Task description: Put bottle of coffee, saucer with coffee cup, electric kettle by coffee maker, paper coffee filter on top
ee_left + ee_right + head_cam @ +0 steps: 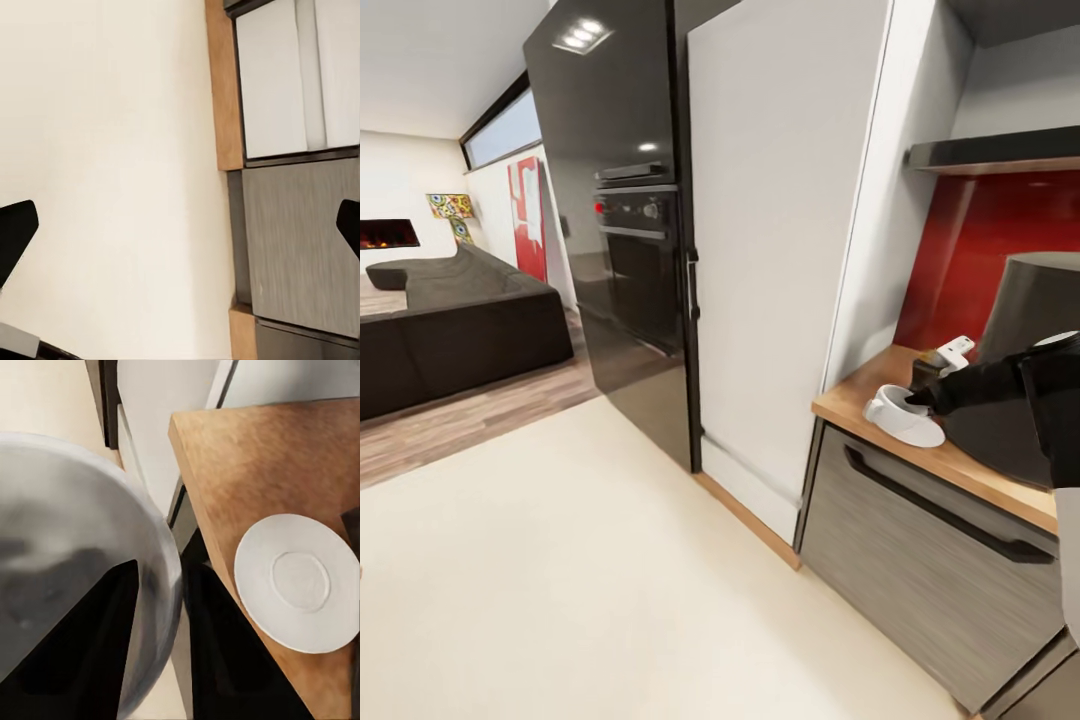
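White glazed coffee cup [71, 547] is pinched by its wall in the right gripper [166, 566]: one of the fingers [90, 652] sits inside the bowl, the other outside, narrow, with just the rim between them. In the head view the cup [888, 402] sits at the near-left corner of the wood bench [960, 462], over or on the saucer [910, 430]; cannot tell if they touch. The right wrist view shows the saucer [296, 581] lying flat on the bench [247, 457] with its centre well bare and the cup off to one side of it, so the cup looks not seated yet.

Handling, as a judgement:
- The cup is light, rigid, smooth and likely slippery. It is also brittle, so set it down gently.
- A rim pinch is fine for this weight, but the cup can swing about the pinch line. Keep it level.
- The loop handle cannot be made out here, so the rim is the practical hold.
- The saucer is thin and low and may skid if nudged sideways. Come down straight over its centre.

Coffee maker [1032, 340] stands just right of the saucer, tall, dark and close to the arm. Clip risk is there.

Left gripper [180, 225] hangs over the pale floor [112, 150] by the drawer fronts, fingers wide apart and empty.
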